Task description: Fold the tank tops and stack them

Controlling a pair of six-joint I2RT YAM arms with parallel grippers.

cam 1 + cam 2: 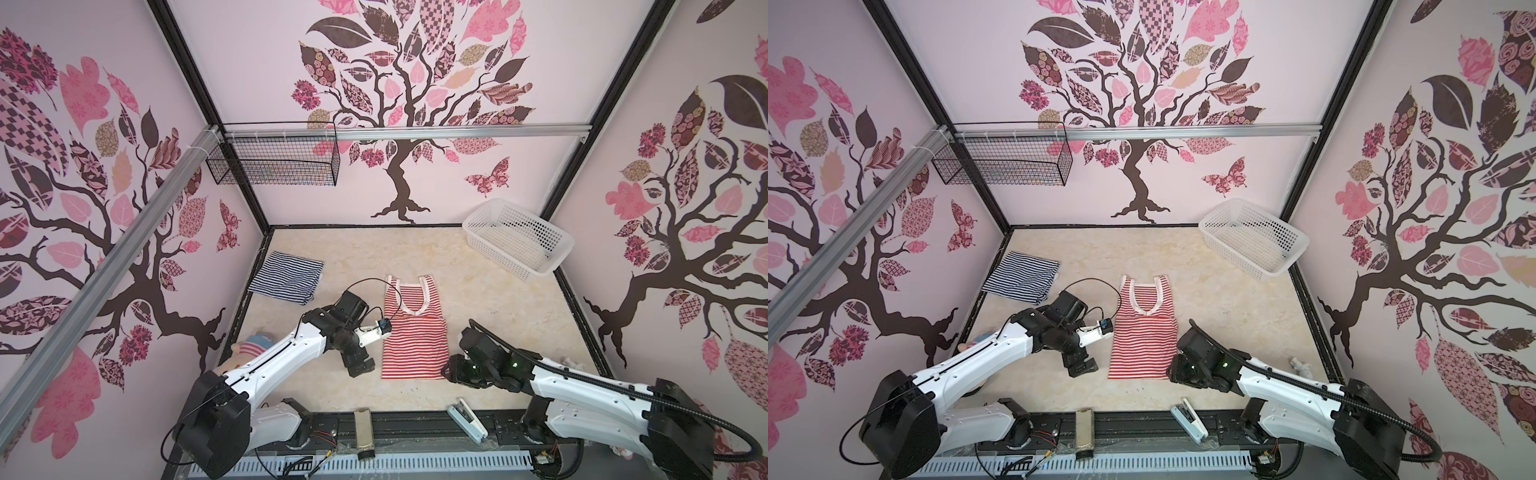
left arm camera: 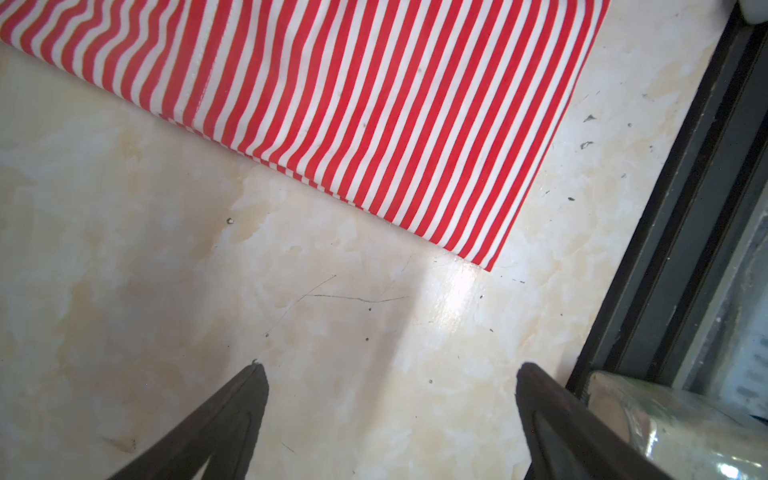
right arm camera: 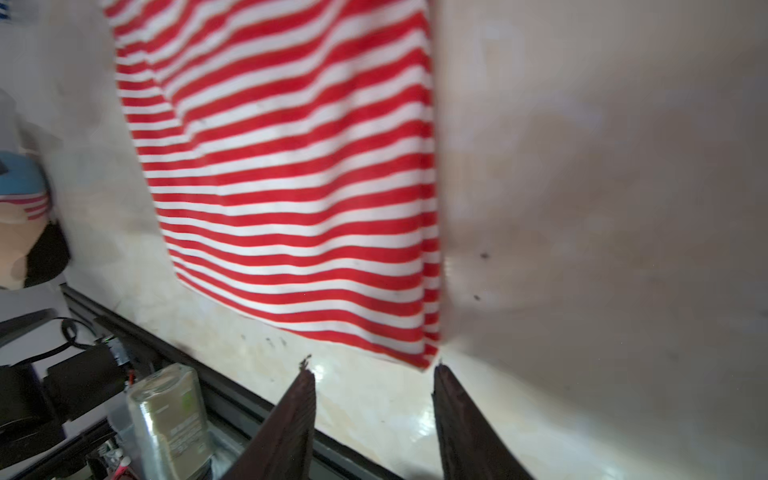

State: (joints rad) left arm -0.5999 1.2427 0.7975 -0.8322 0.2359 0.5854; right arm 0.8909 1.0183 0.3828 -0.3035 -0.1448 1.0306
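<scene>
Left pincer (image 2: 390, 365) and right pincer (image 3: 374, 370) gape empty either side of the red-and-white tank top (image 1: 413, 332), partly folded, I judge; beyond the left pincer the navy-and-white tank top (image 1: 286, 278) lies folded. Stacking remains.

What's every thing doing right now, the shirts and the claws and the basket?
Red tank top: flat on the table, partly folded, straps out.
Navy tank top: folded, lying apart by the left wall.
Left claw: open, holding nothing.
Right claw: open beside the red top's corner, holding nothing.
White basket: empty.
</scene>
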